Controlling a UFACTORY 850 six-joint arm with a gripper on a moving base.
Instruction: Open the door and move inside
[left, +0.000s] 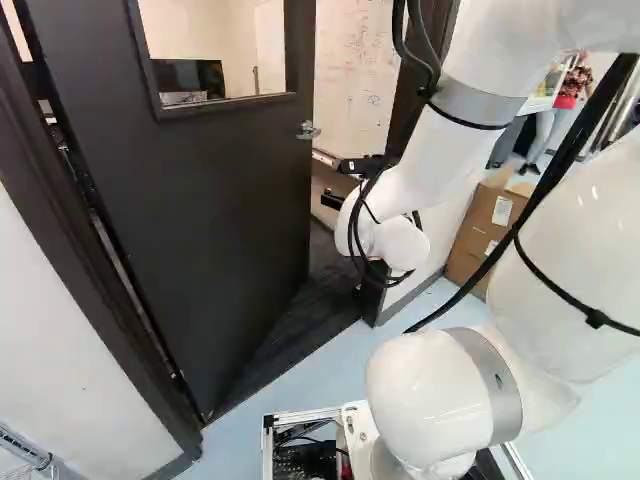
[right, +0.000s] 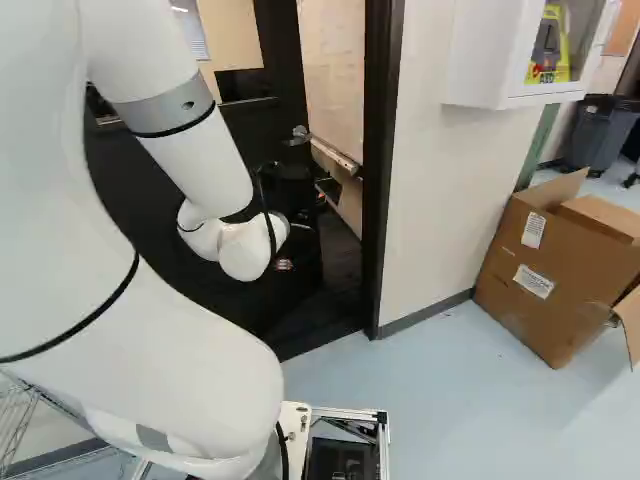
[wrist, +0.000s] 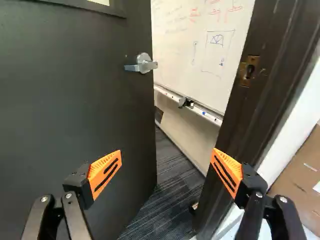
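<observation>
The door (wrist: 100, 100) stands partly open, its latch clear of the frame (wrist: 245, 110); the jaws are spread, gripping nothing; widening the gap and driving inside remain

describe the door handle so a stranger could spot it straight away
Find the dark door, standing partly open with a whiteboard visible through the gap. Near the door's free edge sits the handle, a silver lever on a round base. It juts from the door, unlike the flat, brass-coloured strike plate on the frame opposite.
</observation>
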